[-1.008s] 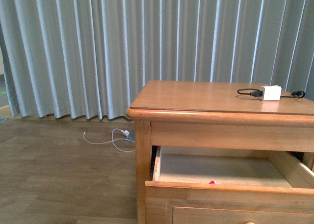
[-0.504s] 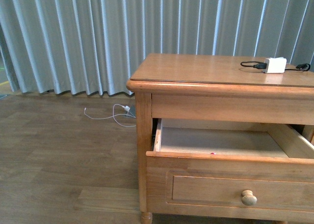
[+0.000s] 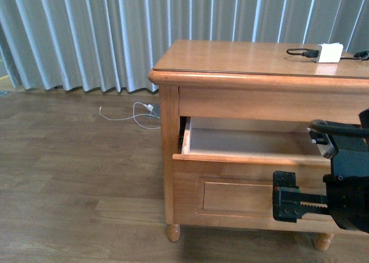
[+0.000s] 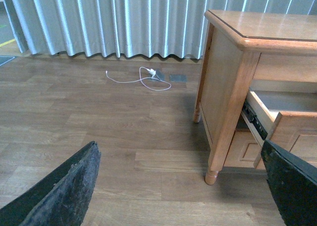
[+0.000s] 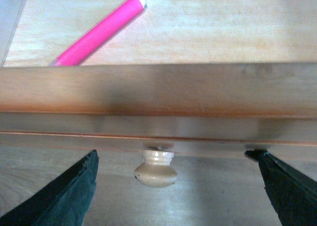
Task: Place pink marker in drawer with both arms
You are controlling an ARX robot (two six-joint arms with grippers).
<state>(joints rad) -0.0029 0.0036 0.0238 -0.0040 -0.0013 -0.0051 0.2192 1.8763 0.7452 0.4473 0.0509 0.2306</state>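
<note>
- Pink marker (image 5: pixel 101 30): lies flat on the pale bare-wood floor of the drawer (image 5: pixel 158 89), slanted, near the front wall toward one front corner; its lower end is hidden behind the front board. It shows only in my right wrist view; from the front view the drawer's front edge hides it.
- Handling, by my judgement: short, thick, stiff plastic barrel, light, smooth and somewhat slippery, round enough to roll. Best hold would be across the middle of the barrel. It already rests inside, so what remains appears to be closing.
- Drawer (image 3: pixel 253 159): pulled partly out of the nightstand (image 3: pixel 230 58); light oak, recessed panel front, matte grain. Stiff, on runners; a push is best centred on the front.
- Knob (image 5: pixel 156 169): round, pale wood, slightly worn, midway between my right fingers.
- Right gripper (image 5: pixel 176 186): fingers apart, one on each side of the knob, touching nothing, just before the drawer front.
- Left gripper (image 4: pixel 183 186): fingers wide apart, holding nothing, over the wood-plank floor (image 4: pixel 99 122) beside the nightstand's side.
- White charger block (image 3: pixel 330 52): with black cable, near the right rear of the glossy nightstand top.
- Backdrop: grey pleated curtain (image 3: pixel 86 32); white cable (image 3: pixel 135 113) on the floor.
</note>
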